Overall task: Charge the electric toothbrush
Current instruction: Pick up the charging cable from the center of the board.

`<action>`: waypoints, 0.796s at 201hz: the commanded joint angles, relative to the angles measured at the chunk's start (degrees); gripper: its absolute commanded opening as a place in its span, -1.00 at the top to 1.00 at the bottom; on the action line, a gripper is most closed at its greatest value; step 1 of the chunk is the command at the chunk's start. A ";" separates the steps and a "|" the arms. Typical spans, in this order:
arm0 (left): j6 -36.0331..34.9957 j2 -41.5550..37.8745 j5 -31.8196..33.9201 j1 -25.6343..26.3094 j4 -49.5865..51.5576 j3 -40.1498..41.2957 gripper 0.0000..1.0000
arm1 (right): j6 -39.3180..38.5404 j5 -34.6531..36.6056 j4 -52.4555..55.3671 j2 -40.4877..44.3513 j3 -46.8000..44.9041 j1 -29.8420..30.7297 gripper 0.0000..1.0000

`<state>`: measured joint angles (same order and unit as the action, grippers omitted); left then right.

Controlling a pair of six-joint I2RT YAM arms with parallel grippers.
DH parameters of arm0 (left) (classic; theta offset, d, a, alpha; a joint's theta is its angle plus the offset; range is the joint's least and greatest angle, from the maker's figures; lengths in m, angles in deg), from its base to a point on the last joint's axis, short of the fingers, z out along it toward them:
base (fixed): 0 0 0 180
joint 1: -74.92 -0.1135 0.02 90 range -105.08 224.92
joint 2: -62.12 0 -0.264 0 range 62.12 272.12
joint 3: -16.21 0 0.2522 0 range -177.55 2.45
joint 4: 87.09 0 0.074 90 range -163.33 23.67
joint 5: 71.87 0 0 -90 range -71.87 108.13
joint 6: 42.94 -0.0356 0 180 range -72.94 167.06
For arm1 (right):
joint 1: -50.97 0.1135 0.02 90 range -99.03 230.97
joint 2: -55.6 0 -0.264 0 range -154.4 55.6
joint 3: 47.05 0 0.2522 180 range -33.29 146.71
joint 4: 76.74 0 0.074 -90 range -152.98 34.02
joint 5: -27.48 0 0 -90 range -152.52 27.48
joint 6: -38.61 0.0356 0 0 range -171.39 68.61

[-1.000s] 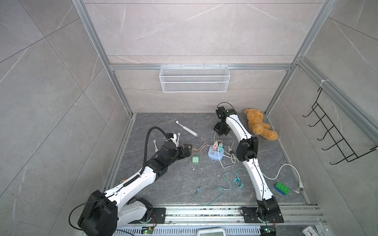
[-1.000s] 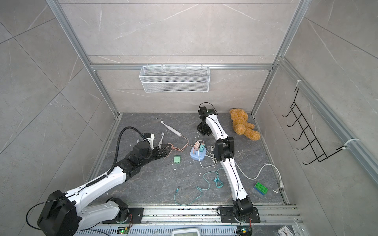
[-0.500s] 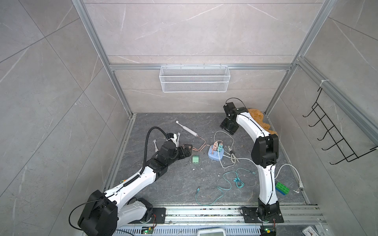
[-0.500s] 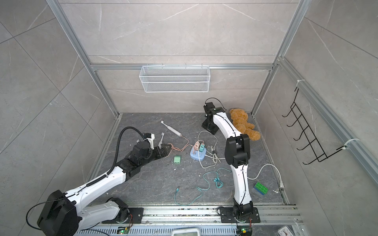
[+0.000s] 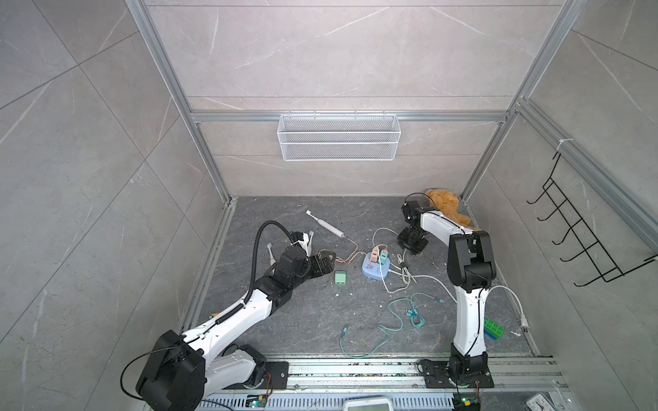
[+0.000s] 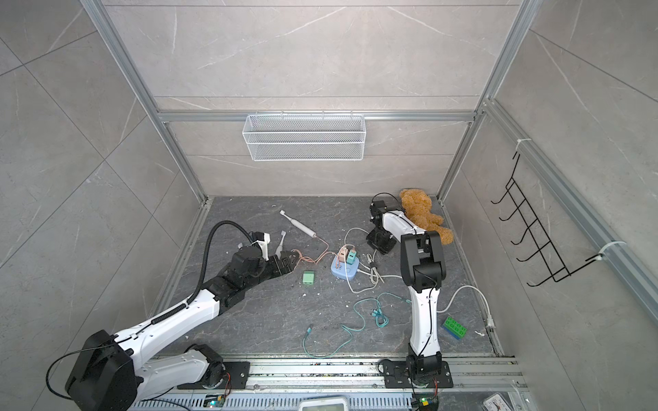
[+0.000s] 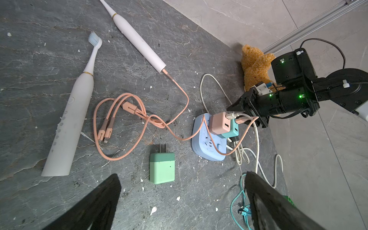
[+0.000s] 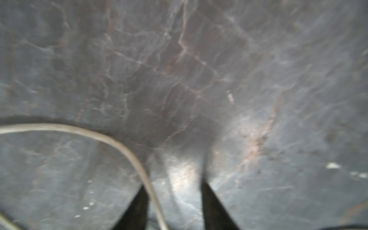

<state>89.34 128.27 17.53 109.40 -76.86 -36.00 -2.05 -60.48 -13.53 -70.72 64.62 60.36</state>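
Room: a dark slate worktop (image 5: 313,320) boxed in by grey tiled walls and aluminium posts.
Front: a loose teal cable (image 5: 413,315) and a green brick (image 5: 493,328) lie near the arm bases, clear of the job.
Left pincer (image 7: 182,177): spread wide and holding nothing. It hovers well above the worktop near a green charger (image 7: 162,168), probably parked to keep watch rather than to grip.
Spare toothbrush (image 7: 73,119): lies flat beside the left arm with nothing plugged in.
Power strip (image 7: 201,139): blue, mid-worktop, with a pink adapter (image 7: 219,123) standing on it.
Pink cable (image 7: 186,98): runs from the adapters in slack loops to the brush. I cannot tell whether its plug is fully seated.
Right pincer (image 8: 173,183): fingers partly apart and pinching nothing. A white cable (image 8: 119,139) runs along one finger. The pincer sits just beside the adapters, most likely to work the plug end.
Electric toothbrush (image 7: 139,42): lies flat further back, with the pink cable in its base.
Back corner: a teddy (image 5: 445,210) crowds the right arm's elbow against the wall.
Wall: a wire basket (image 5: 338,142) hangs well above.
Open room: the bare middle and front are free, while cables tangle around the strip and could snag.
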 commanded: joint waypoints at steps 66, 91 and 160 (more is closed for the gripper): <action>-0.53 -0.67 -1.70 0.08 -3.31 -0.62 -0.99 | -3.17 -7.73 -8.00 15.73 -2.95 0.89 1.00; -0.11 -1.57 -1.39 0.06 -3.56 -0.17 -0.99 | -4.42 -8.15 -9.94 24.49 -5.15 1.55 1.00; 1.06 -8.59 4.71 0.06 1.64 0.79 -0.99 | -13.67 -12.01 -21.01 50.61 -18.85 11.75 1.00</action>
<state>89.97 122.28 19.30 109.40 -76.73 -35.20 -9.66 -69.68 -29.18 -27.12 50.06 67.20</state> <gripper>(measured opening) 0.994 0.059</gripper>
